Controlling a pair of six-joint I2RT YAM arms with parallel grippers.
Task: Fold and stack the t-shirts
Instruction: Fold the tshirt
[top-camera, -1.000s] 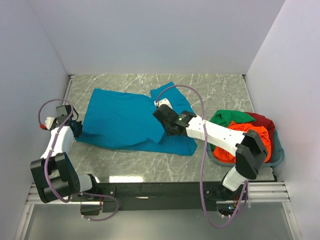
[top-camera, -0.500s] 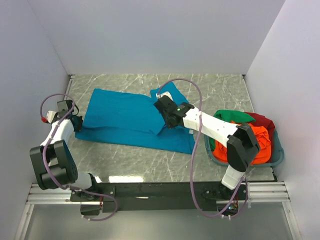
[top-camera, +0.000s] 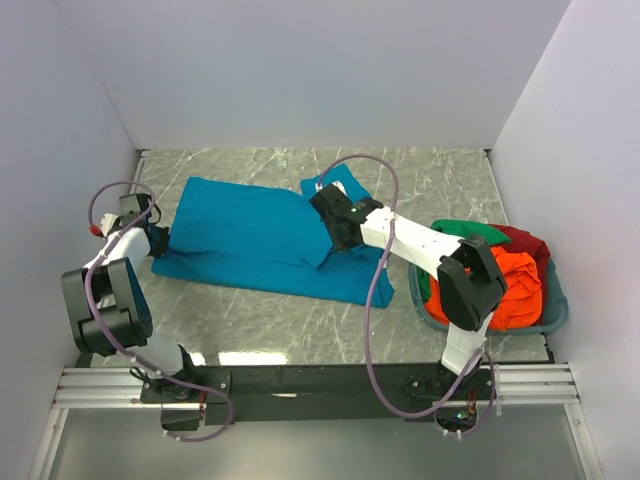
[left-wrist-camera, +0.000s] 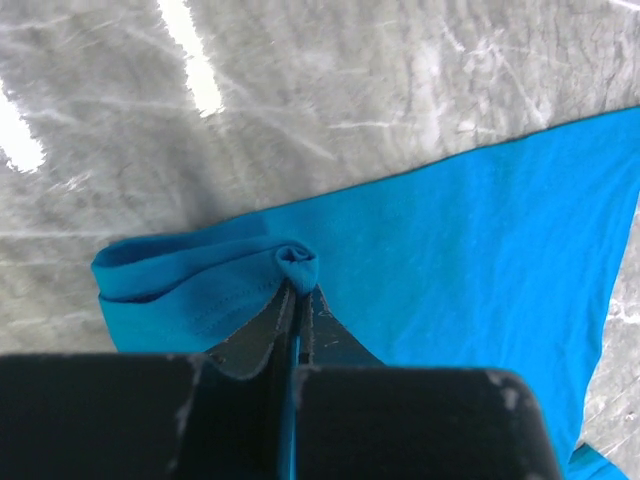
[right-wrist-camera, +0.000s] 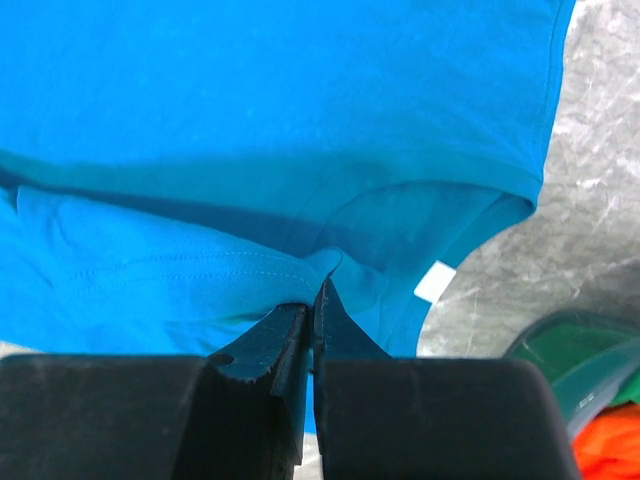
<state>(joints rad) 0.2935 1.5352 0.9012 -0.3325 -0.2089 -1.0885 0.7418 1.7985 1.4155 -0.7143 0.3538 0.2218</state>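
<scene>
Teal-blue t-shirt (top-camera: 245, 235) lies spread on the marble table (top-camera: 420, 175). The left gripper (left-wrist-camera: 297, 292) pinches its bunched left edge, and the right gripper (right-wrist-camera: 314, 298) is clamped on a fold (white tag (right-wrist-camera: 433, 281) near). Orange-red, green and dark red shirts (top-camera: 505, 280) fill the basket (top-camera: 558, 305).

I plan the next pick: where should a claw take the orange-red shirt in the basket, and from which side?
Probably pinch a raised wrinkle near the middle of the orange-red shirt, coming straight down. It lies crumpled on top, and the basket walls block a sideways approach.
</scene>
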